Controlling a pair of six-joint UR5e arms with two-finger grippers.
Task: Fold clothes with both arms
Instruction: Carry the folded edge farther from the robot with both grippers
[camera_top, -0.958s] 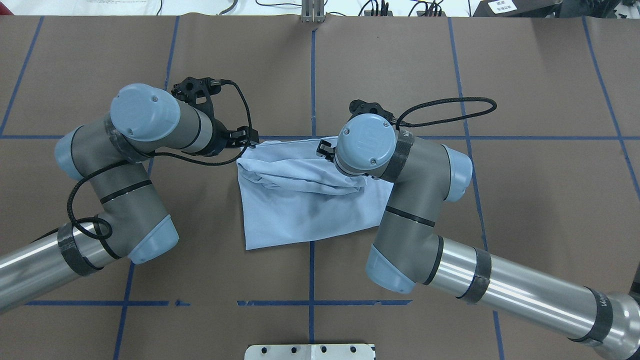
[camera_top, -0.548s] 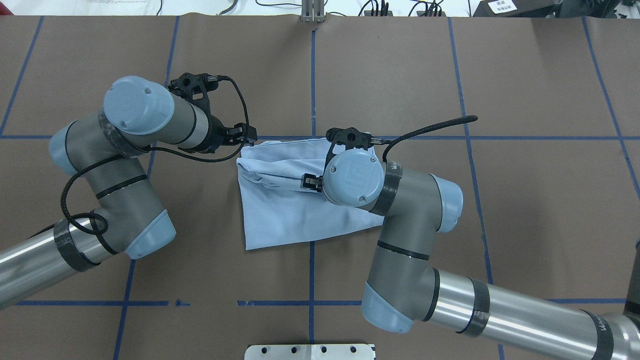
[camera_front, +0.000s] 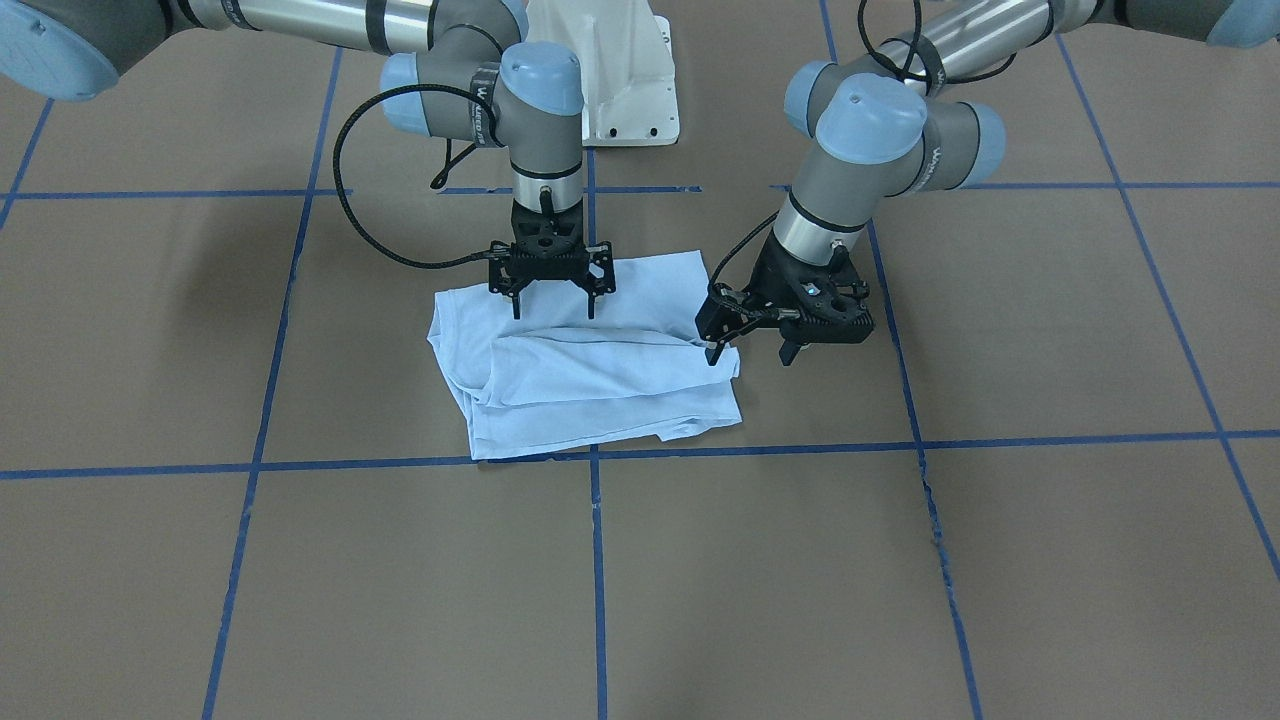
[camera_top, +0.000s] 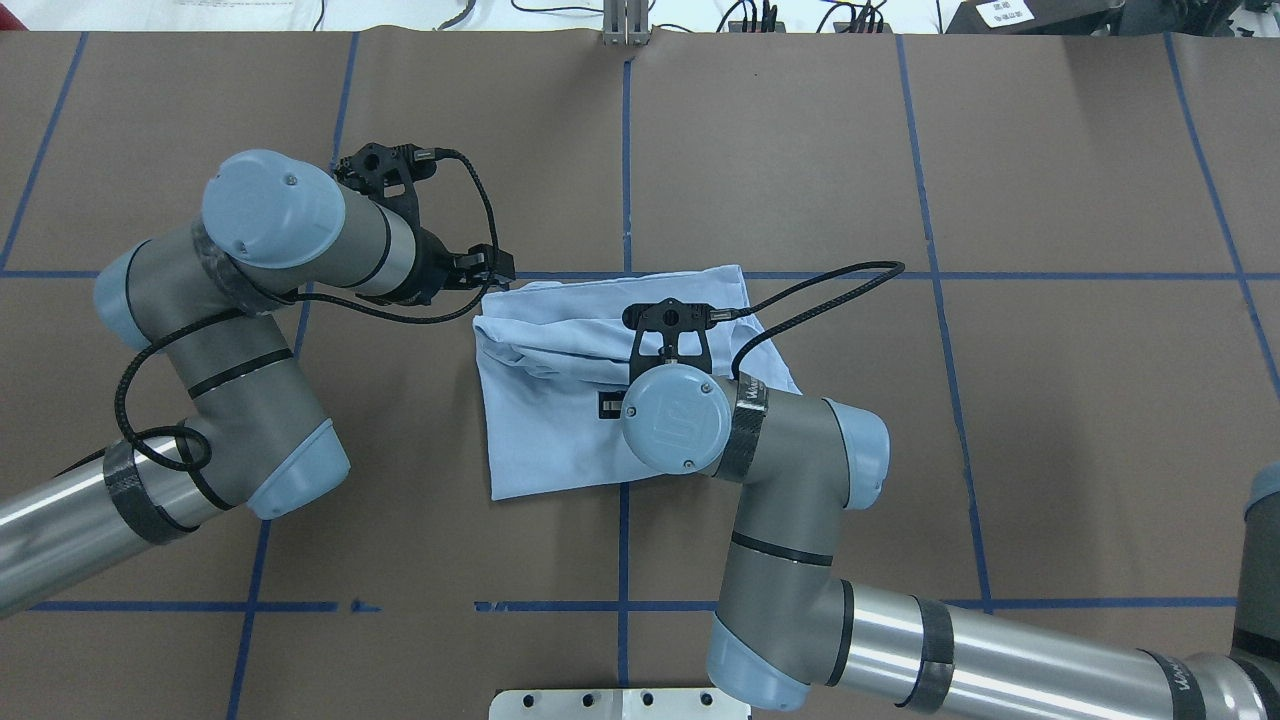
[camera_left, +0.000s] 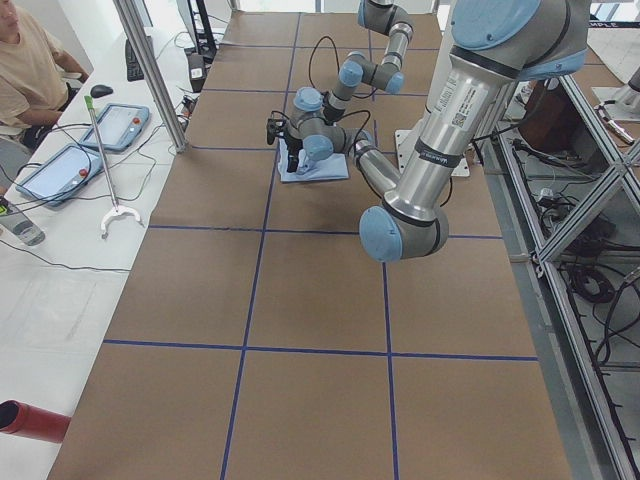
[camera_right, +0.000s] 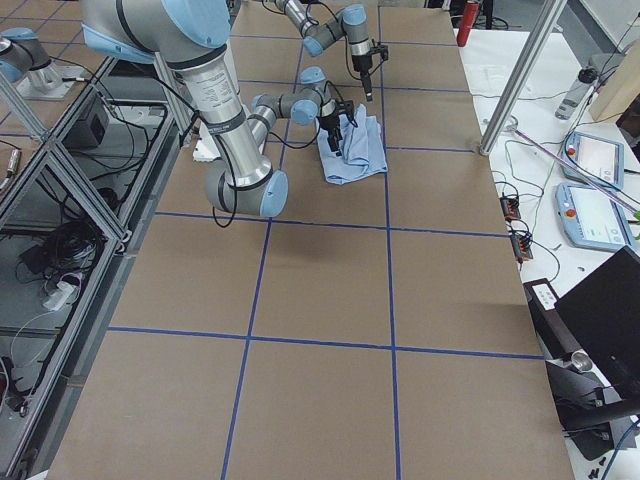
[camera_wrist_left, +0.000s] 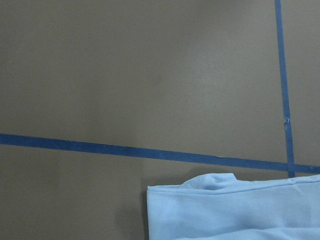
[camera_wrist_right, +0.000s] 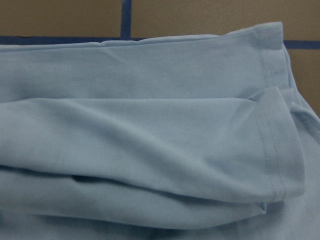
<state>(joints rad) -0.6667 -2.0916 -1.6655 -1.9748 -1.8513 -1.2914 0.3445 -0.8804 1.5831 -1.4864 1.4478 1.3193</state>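
The clothes are one light blue T-shirt (camera_front: 590, 385), folded into a rough rectangle with loose layered folds near the table's middle (camera_top: 545, 440). No print or collar shows. My right gripper (camera_front: 553, 308) hangs open just above the shirt's robot-side edge, nothing between its fingers; in the overhead view its wrist covers it. My left gripper (camera_front: 750, 352) stands open beside the shirt's left end (camera_top: 490, 268), one fingertip (camera_front: 712, 352) close to the fold's edge. The right wrist view is filled with shirt folds (camera_wrist_right: 150, 150). The left wrist view shows a shirt corner (camera_wrist_left: 225, 210).
Brown table cover (camera_top: 1050, 150) crossed by blue tape lines (camera_front: 700, 450). White pedestal base (camera_front: 620, 90) lies behind the shirt. A metal plate (camera_top: 620, 703) sits at the near edge. A person (camera_left: 30, 70) sits at a side table with tablets (camera_left: 120, 125).
My right arm has swung back toward the robot across the shirt, uncovering the shirt's far right corner, which lies flat. The left arm has barely shifted.
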